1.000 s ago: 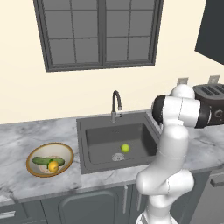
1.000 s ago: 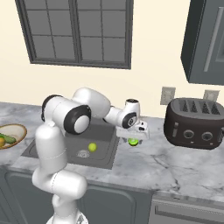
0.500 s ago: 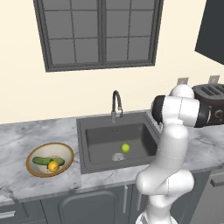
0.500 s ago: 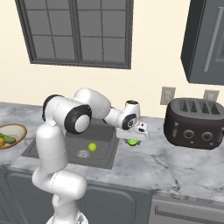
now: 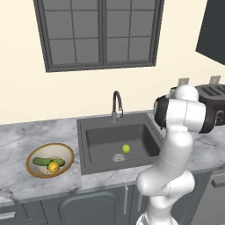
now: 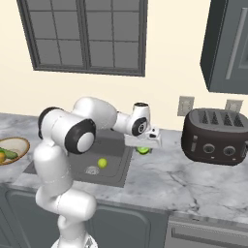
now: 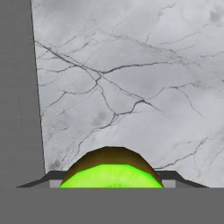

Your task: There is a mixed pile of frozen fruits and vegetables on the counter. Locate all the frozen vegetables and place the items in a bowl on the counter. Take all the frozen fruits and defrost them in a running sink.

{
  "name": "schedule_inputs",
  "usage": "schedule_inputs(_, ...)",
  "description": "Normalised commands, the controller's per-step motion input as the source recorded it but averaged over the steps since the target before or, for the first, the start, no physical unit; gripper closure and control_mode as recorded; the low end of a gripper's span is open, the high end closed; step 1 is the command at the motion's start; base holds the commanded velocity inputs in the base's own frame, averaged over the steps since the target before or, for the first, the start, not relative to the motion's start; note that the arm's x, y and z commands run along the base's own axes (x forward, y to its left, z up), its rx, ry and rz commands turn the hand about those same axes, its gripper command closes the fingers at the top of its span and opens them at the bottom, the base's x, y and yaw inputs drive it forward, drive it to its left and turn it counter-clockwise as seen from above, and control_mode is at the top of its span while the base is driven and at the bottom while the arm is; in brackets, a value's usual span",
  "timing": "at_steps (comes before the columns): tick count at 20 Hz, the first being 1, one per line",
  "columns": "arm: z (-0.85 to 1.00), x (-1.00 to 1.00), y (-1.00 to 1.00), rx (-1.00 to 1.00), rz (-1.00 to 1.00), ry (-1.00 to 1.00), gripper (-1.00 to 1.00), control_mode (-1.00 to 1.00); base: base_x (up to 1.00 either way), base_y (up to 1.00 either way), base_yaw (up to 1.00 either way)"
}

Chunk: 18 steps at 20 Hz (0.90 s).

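While claw (image 6: 143,149) grips green ball (image 7: 111,173), beside sink (image 6: 118,170) edge

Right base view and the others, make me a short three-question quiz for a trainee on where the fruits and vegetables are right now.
1. True or false: the cucumber lies in the bowl.
2. The yellow-green ball is: A) in the sink, B) in the bowl, C) on top of the toaster.
3. Fill in: the tool is closed on the ______, over the counter to the right of the sink.

Key: 1 true. 2 A. 3 bright green ball.
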Motion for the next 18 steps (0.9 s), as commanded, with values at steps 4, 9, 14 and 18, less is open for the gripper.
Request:
schedule_inputs(4, 0.5, -0.01, 0.65, 0.0, 0.0, -0.13, 1.0, -1.0, 0.0, 0.0, 0.0)
schedule_inputs(9, 0.43, 0.0, 0.75, 0.01, -0.01, -0.08, 1.0, -1.0, 0.0, 0.0, 0.0)
schedule_inputs(14, 0.07, 0.0, 0.75, 0.06, 0.0, -0.04, 1.0, -1.0, 0.0, 0.0, 0.0)
schedule_inputs(18, -0.08, 0.01, 0.7, 0.06, 0.0, 0.01, 1.0, -1.0, 0.0, 0.0, 0.0)
